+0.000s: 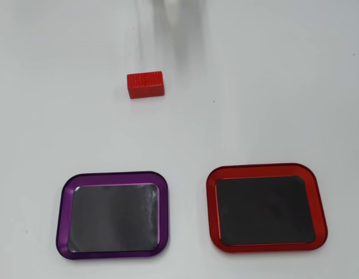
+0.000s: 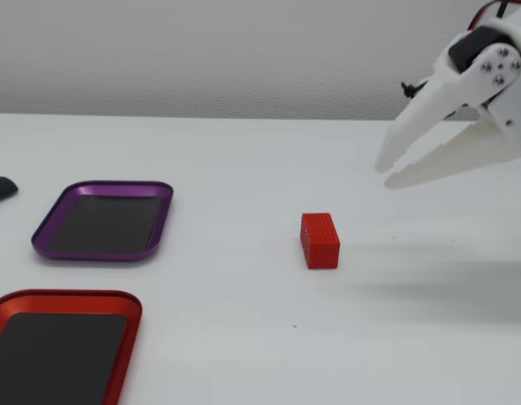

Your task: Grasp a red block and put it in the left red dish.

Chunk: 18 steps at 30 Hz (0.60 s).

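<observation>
The red block (image 1: 146, 85) lies on the white table, long side across in the overhead view; the fixed view shows the red block (image 2: 319, 240) near the middle. My white gripper (image 2: 384, 175) hangs in the air up and to the right of it, well clear of the table. Its fingertips are almost together with nothing between them. In the overhead view only a pale blur of the arm (image 1: 175, 11) shows at the top edge. The red dish (image 1: 266, 168) sits at the lower right there, and the red dish (image 2: 71, 296) sits at the lower left in the fixed view; nothing lies in it.
A purple-rimmed tray (image 1: 115, 174) of the same shape lies beside the red dish, farther back in the fixed view as the purple tray (image 2: 104, 186). A small black object (image 2: 1, 188) pokes in at the left edge. A grey wall runs behind the table.
</observation>
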Motion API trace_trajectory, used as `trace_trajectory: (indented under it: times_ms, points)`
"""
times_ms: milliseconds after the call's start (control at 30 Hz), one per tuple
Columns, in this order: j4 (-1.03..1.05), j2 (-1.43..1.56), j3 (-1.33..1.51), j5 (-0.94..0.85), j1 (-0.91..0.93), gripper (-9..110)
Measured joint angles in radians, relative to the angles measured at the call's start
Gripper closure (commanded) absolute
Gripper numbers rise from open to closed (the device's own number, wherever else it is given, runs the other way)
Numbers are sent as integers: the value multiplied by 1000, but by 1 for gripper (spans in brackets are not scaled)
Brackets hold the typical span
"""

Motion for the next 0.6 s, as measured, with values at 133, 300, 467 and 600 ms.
trace_trajectory:
  times_ms: [133,300,467,600]
  points:
    - [3,-330,-184,0,9,93]
    - [81,-690,-411,-9,0,75]
    - [144,-946,-560,-38,0,63]
    - [143,-1042,-580,-146,37,61]
